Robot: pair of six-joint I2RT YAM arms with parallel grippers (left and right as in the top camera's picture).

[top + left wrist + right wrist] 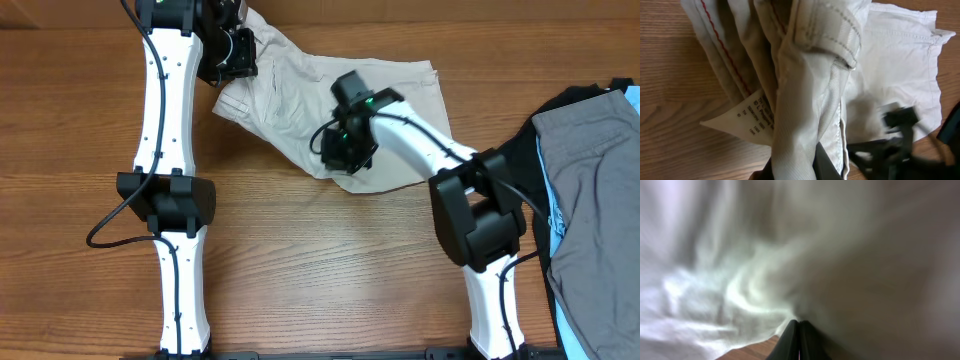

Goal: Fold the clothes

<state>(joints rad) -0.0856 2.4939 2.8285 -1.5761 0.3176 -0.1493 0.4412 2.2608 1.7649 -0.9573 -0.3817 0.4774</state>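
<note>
Cream shorts (805, 100) fill your wrist views, lying bunched on the table (300, 270), far side; your left gripper (795, 169) pinches cloth near the tag (747, 120); your right gripper (799, 330) is shut and empty, over the cloth.

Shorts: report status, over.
Left gripper shut on shorts near waistband. Right gripper shut and empty, by their near edge. Shorts crumpled, not folded. Grey garment apart, far right.
</note>
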